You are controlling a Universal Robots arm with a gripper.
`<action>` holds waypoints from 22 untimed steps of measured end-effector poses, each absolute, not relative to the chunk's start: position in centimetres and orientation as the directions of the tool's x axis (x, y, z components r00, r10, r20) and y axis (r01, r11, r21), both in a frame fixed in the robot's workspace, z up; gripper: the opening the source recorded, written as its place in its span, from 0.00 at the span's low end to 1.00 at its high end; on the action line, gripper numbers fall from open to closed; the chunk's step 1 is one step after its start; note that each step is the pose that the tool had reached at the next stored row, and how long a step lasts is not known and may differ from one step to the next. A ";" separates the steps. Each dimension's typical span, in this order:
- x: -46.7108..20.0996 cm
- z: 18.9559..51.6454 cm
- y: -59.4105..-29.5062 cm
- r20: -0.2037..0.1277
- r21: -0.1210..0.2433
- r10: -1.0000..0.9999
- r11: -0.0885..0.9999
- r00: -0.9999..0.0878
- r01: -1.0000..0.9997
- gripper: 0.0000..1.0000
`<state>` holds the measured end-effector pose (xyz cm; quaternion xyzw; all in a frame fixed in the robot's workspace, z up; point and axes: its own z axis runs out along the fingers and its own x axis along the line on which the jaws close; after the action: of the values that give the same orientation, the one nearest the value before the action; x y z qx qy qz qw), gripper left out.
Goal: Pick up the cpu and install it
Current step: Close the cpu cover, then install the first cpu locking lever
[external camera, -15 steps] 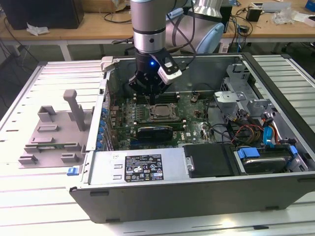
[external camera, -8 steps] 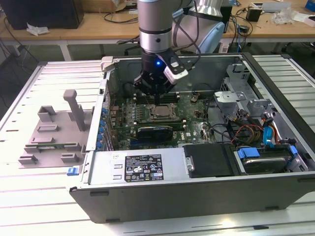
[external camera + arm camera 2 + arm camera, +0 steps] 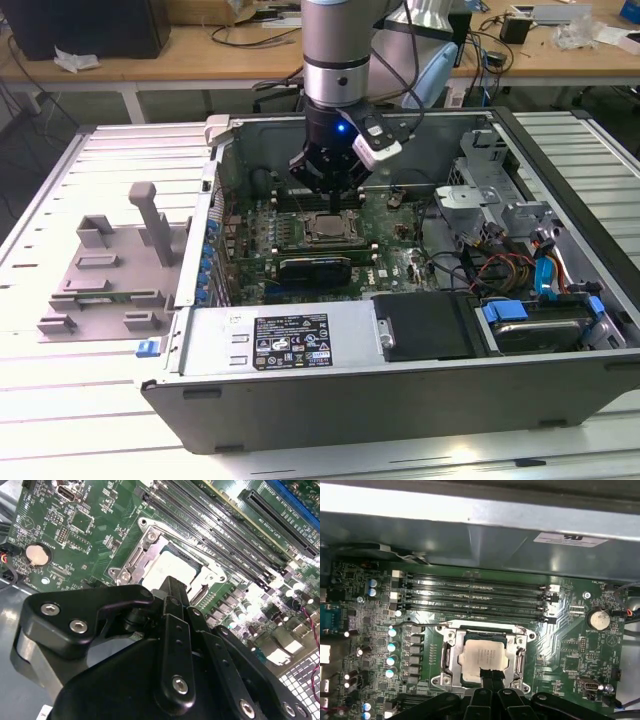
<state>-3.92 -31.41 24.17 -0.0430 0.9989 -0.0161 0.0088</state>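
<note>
Your gripper [image 3: 489, 676], black fingers pinched together and holding nothing, hovers just over the one cpu [image 3: 484, 656], a flat square with a matte silver lid, lying inside the steel-framed socket [image 3: 449, 660] beside four long dark memory slots [image 3: 470, 597].

Even overhead room light brightens the pale slatted tabletop [image 3: 60, 400] in the exterior view, while the computer case [image 3: 400, 390] interior lies shaded. In the first wrist view the case wall [image 3: 420, 502] washes out white. In the second wrist view, glare bleaches the cpu [image 3: 172, 570].
</note>
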 end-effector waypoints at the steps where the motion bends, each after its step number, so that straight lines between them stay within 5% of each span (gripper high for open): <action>1: -4.0 24.1 -31.4 -0.021 -0.038 -0.083 0.996 -0.996 -0.082 0.11; 22: -4.7 24.0 -31.4 -0.029 -0.047 -0.063 0.997 -0.998 -0.061 0.11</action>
<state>-4.65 -31.40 23.97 -0.0309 0.9991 -0.0230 0.0153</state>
